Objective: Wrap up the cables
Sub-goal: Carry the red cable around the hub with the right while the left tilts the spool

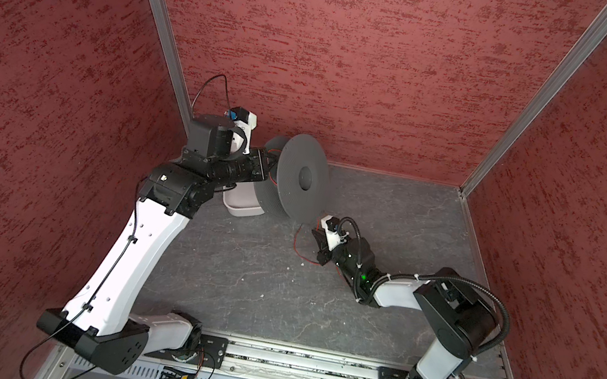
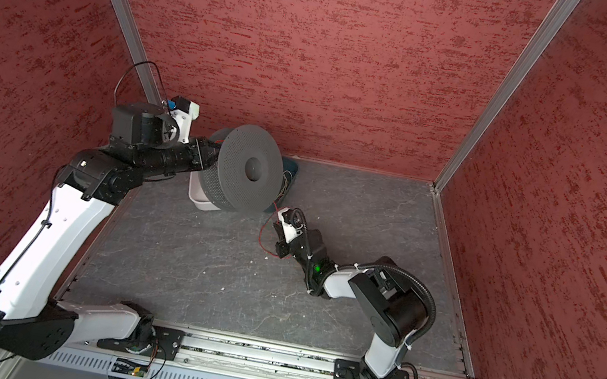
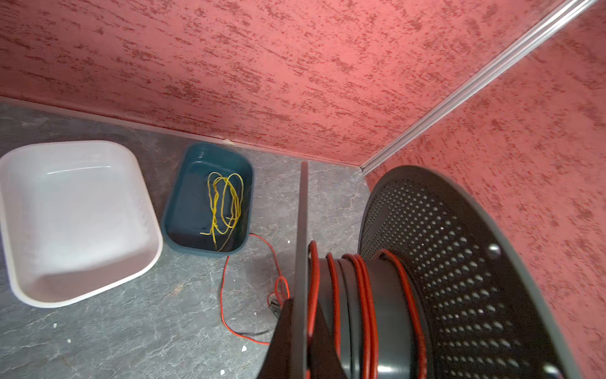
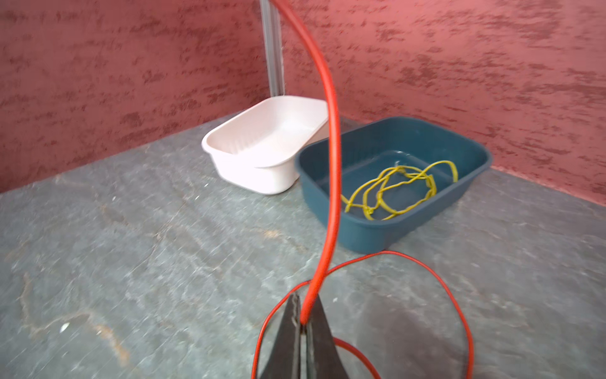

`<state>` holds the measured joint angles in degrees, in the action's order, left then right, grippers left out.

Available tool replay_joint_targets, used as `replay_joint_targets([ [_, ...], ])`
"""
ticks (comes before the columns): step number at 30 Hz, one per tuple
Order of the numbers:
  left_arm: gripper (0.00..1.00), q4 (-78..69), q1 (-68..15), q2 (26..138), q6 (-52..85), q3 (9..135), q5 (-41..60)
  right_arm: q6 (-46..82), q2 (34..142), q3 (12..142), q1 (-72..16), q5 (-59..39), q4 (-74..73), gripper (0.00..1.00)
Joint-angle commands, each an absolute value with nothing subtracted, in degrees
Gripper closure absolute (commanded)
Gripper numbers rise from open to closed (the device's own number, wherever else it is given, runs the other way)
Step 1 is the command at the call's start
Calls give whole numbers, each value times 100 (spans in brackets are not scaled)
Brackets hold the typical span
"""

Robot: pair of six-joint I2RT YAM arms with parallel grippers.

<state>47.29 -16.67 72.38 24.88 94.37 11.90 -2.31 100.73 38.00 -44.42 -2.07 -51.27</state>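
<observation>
The right gripper (image 4: 300,316) is clenched on the red cable (image 4: 333,147), with the thin wire pinched between its closed fingertips. From that pinch the cable climbs steeply and bends away overhead. In a top view it shows as a fine red arc (image 1: 295,239) from the gripper up to the lower edge of the spool (image 1: 304,178). It is smooth, glossy and far thinner than a finger. Loose slack lies in wide loops on the desk (image 4: 131,262) around and under this gripper.

The left gripper (image 3: 301,306) is clamped on the spool's thin near flange, one finger on each side. It holds the spool off the desk with the axle roughly level rather than upright. The spool is dark grey with perforated round flanges. Several red turns run around its core, spaced unevenly across the width. A free length drops from the spool to the desk below and curls there.

Farther out, past both grippers toward the back wall, a white tray (image 3: 75,223) sits just beside a teal tray (image 3: 183,183). The teal one holds a tangle of yellow wire (image 3: 226,203).

The desk is grey with pale stone-like veins and a few white specks. Rough red walls (image 1: 317,54) close it in at the back and both sides, joined at the corners by metal strips (image 1: 542,93).
</observation>
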Motion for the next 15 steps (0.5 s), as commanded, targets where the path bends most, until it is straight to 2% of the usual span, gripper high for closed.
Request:
replay_joint_targets([
  [1,100,4064,-1668,7274,2584,9394,497,-784,9817,4076,-4819,399,-4577,100],
  [9,100,3723,-2104,7541,2322,9070,-1135,-1269,9342,4483,-5659,860,-3580,100],
  [15,100,3785,-2595,7913,1806,9092,-2423,-1433,8840,4786,-5888,842,-2807,100],
])
